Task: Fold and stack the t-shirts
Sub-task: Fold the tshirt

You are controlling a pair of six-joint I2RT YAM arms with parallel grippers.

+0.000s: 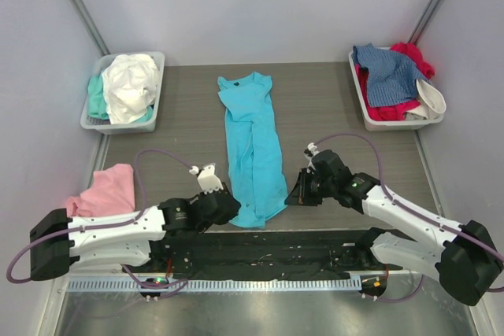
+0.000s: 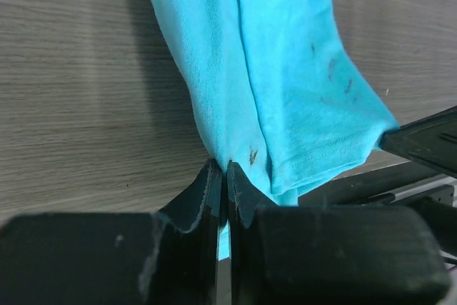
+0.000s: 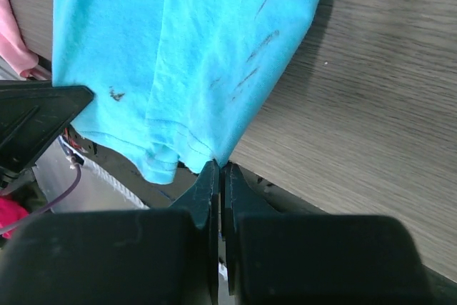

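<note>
The turquoise t-shirt [image 1: 252, 143] lies folded lengthwise into a narrow strip down the table's middle, neck at the far end, hem at the near edge. My left gripper [image 1: 230, 204] is shut on the hem's left corner [image 2: 225, 158]. My right gripper [image 1: 290, 194] is shut on the hem's right corner [image 3: 218, 161]. The hem is lifted a little off the table in both wrist views. A pink t-shirt [image 1: 106, 190] lies folded at the near left.
A grey tray [image 1: 92, 120] at the far left holds white and mint shirts. A grey tray [image 1: 364, 104] at the far right holds denim-blue, red and white shirts. Black rail and cables run along the near edge [image 1: 260, 249].
</note>
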